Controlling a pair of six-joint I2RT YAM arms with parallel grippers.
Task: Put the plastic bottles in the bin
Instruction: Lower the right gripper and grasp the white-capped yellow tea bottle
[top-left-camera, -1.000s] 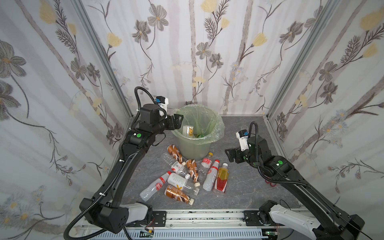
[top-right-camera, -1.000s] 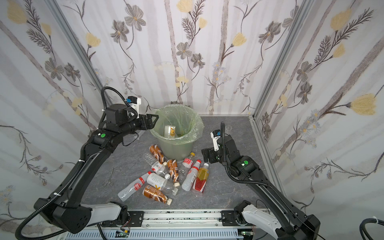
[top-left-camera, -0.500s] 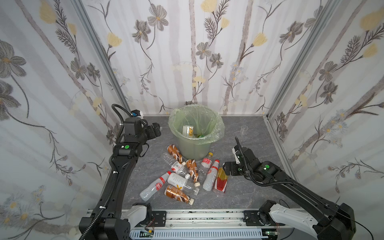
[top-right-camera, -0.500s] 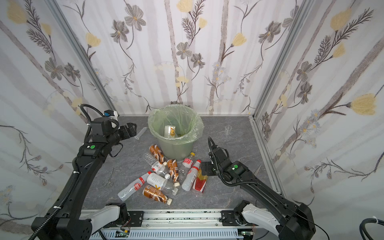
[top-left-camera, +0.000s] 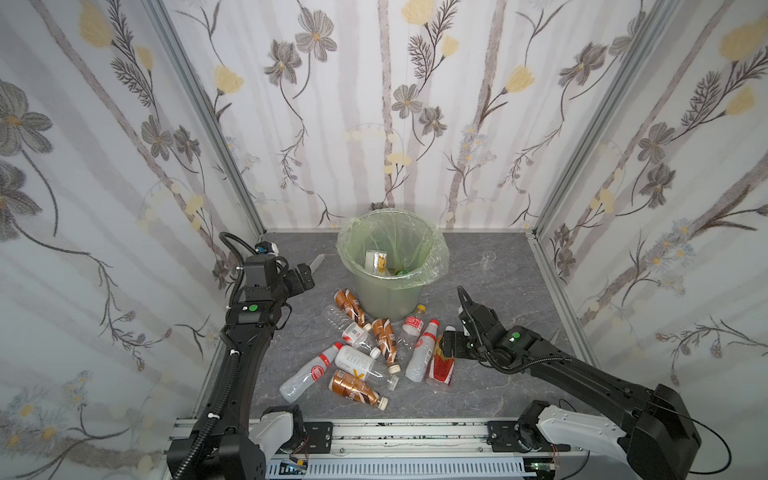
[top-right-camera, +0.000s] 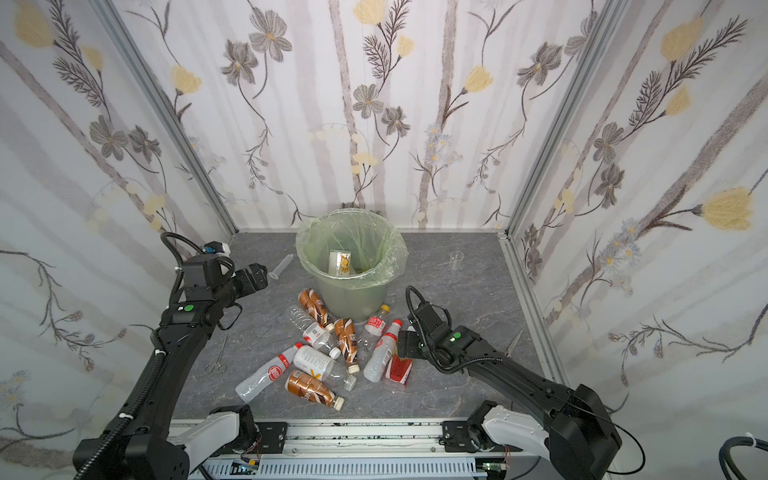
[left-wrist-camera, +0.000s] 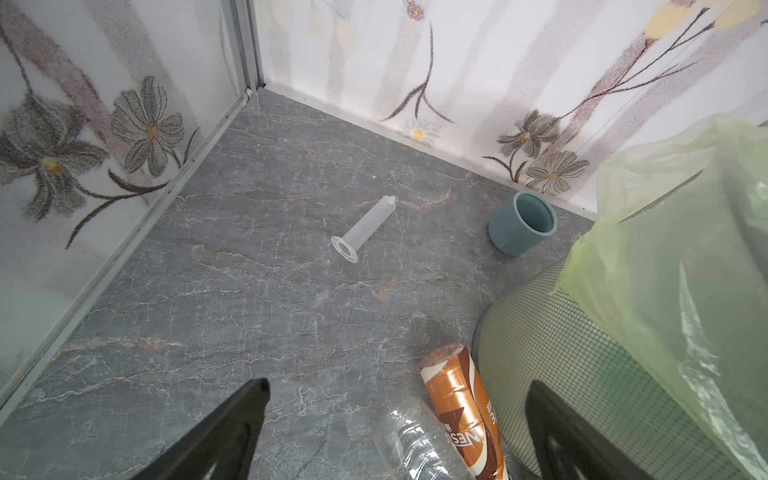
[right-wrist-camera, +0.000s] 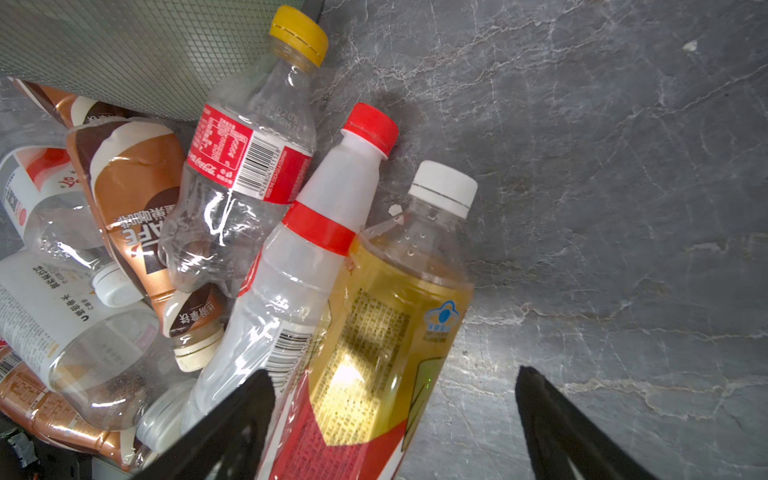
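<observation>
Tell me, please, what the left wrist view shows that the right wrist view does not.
Only the left wrist view shows the clear syringe, the blue-grey cup, the pale green bag and the wall corner. Only the right wrist view shows the yellow-capped clear bottle, the red-capped milky bottle and the white-capped yellow bottle, lying side by side. Both show the meshed wall of the bin, copper-brown coffee bottles, the grey floor and a pair of open jaws.

- Clear yellow-capped bottle (right-wrist-camera: 245, 166): the red label reads "Coca-Cola", beside a barcode.
- Copper-brown bottle (left-wrist-camera: 457, 399), left wrist view: "NES".
- Crumpled copper-brown bottle (right-wrist-camera: 129, 178), right wrist view: "AFE", with Chinese characters.
- White-labelled bottle (right-wrist-camera: 45, 307): "U".
</observation>
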